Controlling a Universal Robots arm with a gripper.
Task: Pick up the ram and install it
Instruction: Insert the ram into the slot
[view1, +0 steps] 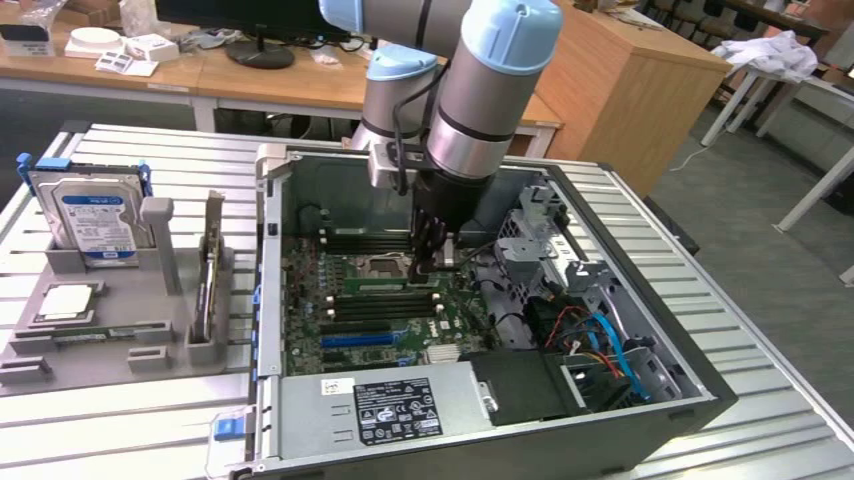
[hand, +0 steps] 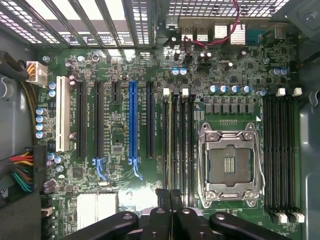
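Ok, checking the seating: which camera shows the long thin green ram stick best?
The wrist view: it looks straight down on the long thin green ram stick, showing most of its top edge. The exterior view shows its green side at a slant.

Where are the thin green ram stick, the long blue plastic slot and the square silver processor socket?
thin green ram stick (view1: 379, 283), exterior view, middle of its length.
long blue plastic slot (hand: 132, 120), wrist view, middle of its length.
square silver processor socket (hand: 228, 162), wrist view, open centre inside its frame.

Office-like lab: wooden desks, monitor, opened computer case.
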